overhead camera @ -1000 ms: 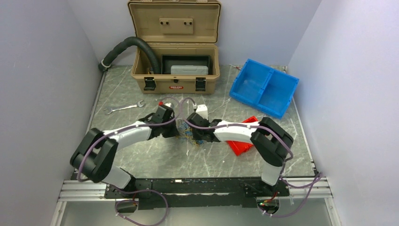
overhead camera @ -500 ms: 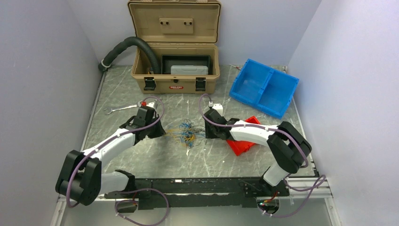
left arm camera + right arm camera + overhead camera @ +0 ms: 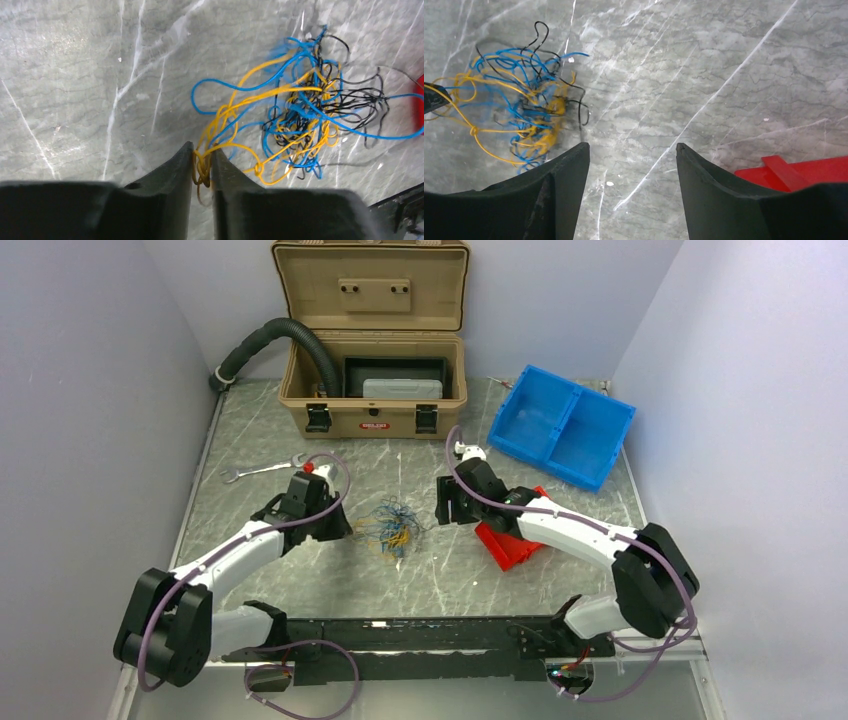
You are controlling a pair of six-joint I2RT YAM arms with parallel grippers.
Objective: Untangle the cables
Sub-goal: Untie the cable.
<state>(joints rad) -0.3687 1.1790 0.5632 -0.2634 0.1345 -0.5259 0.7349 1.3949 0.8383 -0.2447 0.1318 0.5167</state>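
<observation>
While a few yellow-orange strands are pinched in the narrow gap between them, the left fingers (image 3: 175, 170) are recorded as all but closed on the near edge of the cables (image 3: 300, 110). The right fingers (image 3: 569, 165) are seen spread wide with nothing between them, only bare table (image 3: 450, 580) below.

Position of the cables: one loose clump on the table, between the two arms. It is touched by the left fingers and stands clearly apart from the right ones.

Key relation: from the left fingertips, the held strands are seen to run forward and to the right into the clump. From the right fingers, the clump lies ahead and to the left. No marked long axis is noted for the clump. The only clear direction is that of the taut yellow-orange strands. The left arm is judged the nearer. A reach towards the far side of the clump is judged necessary for the right arm before anything can be pulled apart.

Counts:
- Tangles: one.
- Wire colours: three (blue, yellow-orange, black). Single wires cannot be counted.
- Red plastic piece (image 3: 505, 545): one.
- Blue bin (image 3: 562, 420): one, with two compartments.
- Open tan case (image 3: 375, 425): one.
- Wrench (image 3: 262, 470): one.
</observation>
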